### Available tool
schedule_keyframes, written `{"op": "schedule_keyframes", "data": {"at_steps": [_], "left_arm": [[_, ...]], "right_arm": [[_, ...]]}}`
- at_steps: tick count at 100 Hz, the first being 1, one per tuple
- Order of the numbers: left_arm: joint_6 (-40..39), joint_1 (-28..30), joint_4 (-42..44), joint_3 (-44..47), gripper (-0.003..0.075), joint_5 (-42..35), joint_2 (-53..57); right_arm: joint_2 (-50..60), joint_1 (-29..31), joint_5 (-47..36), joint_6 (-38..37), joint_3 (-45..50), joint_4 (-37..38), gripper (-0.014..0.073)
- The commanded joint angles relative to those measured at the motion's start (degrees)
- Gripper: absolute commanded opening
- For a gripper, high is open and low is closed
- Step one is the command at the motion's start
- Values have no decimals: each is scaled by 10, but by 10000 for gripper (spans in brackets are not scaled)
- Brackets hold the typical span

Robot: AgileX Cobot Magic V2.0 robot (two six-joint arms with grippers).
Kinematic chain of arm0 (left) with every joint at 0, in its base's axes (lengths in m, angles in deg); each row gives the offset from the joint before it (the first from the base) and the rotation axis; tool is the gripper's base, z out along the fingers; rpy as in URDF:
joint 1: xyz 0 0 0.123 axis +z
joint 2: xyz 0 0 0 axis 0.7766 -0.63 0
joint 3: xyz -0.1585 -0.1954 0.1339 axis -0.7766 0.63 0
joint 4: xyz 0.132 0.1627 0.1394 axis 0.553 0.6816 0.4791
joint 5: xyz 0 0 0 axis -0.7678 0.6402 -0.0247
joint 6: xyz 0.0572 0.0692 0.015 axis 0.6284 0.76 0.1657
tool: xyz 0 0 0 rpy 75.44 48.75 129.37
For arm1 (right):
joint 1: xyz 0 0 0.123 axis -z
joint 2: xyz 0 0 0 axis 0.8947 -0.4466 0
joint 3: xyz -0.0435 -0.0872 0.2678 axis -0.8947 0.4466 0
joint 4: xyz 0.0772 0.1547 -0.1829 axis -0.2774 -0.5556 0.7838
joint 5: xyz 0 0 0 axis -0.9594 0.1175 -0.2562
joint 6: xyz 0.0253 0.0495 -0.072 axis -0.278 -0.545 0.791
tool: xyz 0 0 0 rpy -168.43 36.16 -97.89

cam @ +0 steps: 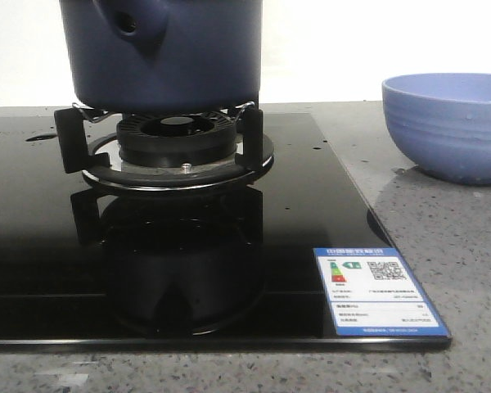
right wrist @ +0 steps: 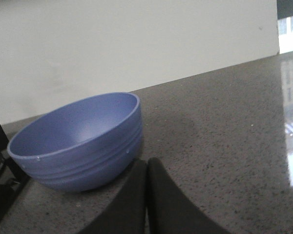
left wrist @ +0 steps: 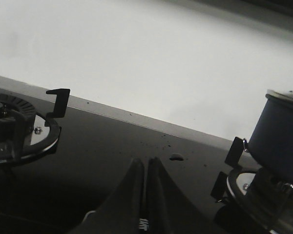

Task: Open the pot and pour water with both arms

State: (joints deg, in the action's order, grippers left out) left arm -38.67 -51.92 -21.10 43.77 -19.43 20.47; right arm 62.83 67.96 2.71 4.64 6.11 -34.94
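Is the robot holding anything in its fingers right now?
No, nothing is held. The left gripper and the right gripper both have their fingers pressed together with nothing between them. The pot sits on the burner, untouched.

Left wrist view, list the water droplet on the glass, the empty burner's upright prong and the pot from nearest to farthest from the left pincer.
1. The water droplet, on the black glass just ahead of the left pincer, whose fingers are closed together.
2. The pot, off to one side on its burner.
3. The upright prong of the empty burner, on the opposite side, looks slightly farther than the pot, though it's close.
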Motion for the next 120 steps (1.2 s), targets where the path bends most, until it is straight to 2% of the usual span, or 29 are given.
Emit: {"op": "schedule_keyframes", "data": {"at_steps": [1,8,19,29,41,51,61,77,92,97,104,116,120], "left_arm": [[-6,1,-74,20,-20,-40,16],[-6,1,-150,19,-20,-40,16],[-6,1,-212,11,-20,-35,16],[2,1,-200,-21,-20,-3,15],[34,1,-141,-95,-20,82,-6],[107,1,-128,-176,-20,181,-57],[181,-4,-130,-250,-20,265,-118],[197,-67,-136,-322,-20,260,-194],[240,-129,-129,-356,-11,257,-245],[240,-145,-133,-364,22,252,-262],[240,-164,-140,-374,106,243,-284],[240,-189,-144,-383,340,212,-314],[240,-196,-144,-385,395,201,-323]], "right_arm": [[9,-1,-52,1,14,-91,-62],[9,-1,-51,1,14,-145,-62],[9,-1,-34,1,6,-154,-62],[9,-1,11,7,-24,-146,-62],[-15,-1,83,19,-79,-101,-62],[-64,-1,137,48,-138,-101,-62],[-132,-1,197,108,-200,-101,-62],[-225,-35,226,131,-287,-103,-62],[-269,-87,226,175,-321,-103,-61],[-278,-102,226,185,-327,-103,-61],[-287,-120,225,185,-333,-103,-57],[-292,-136,216,186,-337,-103,-52],[-292,-138,214,186,-337,-103,-31]]}}
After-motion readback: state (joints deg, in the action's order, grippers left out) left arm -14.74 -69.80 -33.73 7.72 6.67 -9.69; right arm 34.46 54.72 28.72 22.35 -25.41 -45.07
